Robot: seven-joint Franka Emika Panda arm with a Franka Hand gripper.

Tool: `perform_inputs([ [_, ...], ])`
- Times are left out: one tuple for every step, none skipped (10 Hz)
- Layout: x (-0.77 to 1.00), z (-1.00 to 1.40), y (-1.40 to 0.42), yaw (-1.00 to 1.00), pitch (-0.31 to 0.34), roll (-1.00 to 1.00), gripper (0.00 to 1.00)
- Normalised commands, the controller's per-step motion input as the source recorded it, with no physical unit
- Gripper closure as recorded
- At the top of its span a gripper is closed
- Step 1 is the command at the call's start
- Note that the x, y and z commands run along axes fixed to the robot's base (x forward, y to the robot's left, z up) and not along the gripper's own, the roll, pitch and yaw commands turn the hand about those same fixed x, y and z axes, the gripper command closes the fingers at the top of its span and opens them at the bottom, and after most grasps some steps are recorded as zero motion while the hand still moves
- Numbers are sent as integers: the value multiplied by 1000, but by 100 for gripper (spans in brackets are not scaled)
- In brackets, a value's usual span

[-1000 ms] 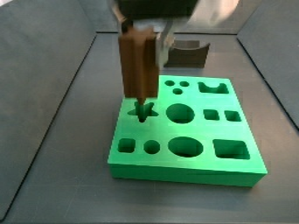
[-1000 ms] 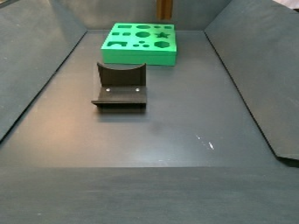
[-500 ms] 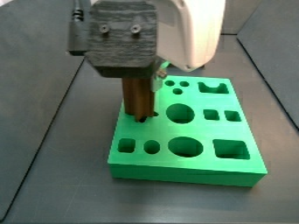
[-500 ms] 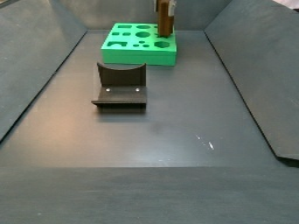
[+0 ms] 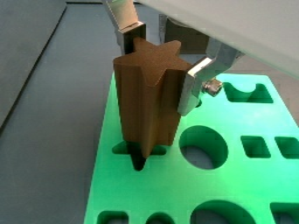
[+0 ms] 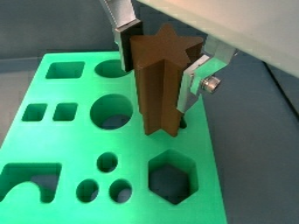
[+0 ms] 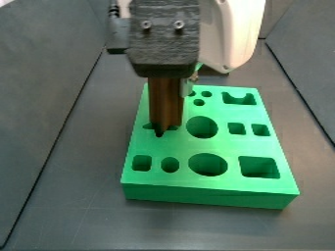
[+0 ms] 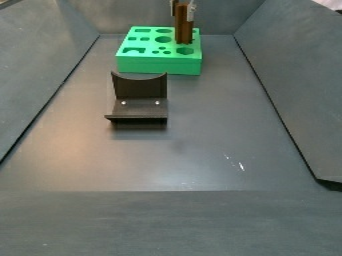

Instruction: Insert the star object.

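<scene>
The star object [image 7: 163,106] is a reddish-brown ridged peg, held upright between my gripper's fingers. It also shows in both wrist views [image 5: 146,105] [image 6: 158,83] and in a side view [image 8: 181,18]. My gripper [image 7: 163,83] is shut on it, with the silver fingers [image 5: 197,83] [image 6: 193,80] pressed on opposite sides. The peg's lower end sits at the star hole [image 5: 138,159] of the green block [image 7: 216,181], near its left edge. I cannot tell how deep it reaches.
The green block [image 8: 140,58] has several other holes: round [image 7: 202,125], square, hexagonal [image 6: 170,179] and notched. The dark fixture [image 8: 138,98] stands on the grey floor in front of the block. Dark walls enclose the floor on both sides.
My gripper has come down over the green block with the peg and shifted slightly sideways. The peg's lower end stays at the star hole.
</scene>
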Motion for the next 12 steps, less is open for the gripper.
perform_inputs([
  [-360, -946, 0, 260, -83, 211, 100],
  [-340, -631, -309, 463, -133, 287, 100],
  [-180, -380, -374, 383, -100, 196, 100],
  [0, -403, -246, 71, -7, 31, 100],
  [349, -554, -117, 0, 0, 0, 100],
  [540, -666, 0, 0, 84, 11, 100],
  [437, -783, 43, 0, 97, 31, 100],
  [60, -926, 134, 0, 49, 79, 100],
  [-323, -611, 197, 0, 0, 80, 100],
  [-409, -380, 0, 0, 0, 63, 100],
  [-357, -317, 0, 0, -3, 54, 100],
  [-277, -323, -29, 0, -21, 23, 100],
])
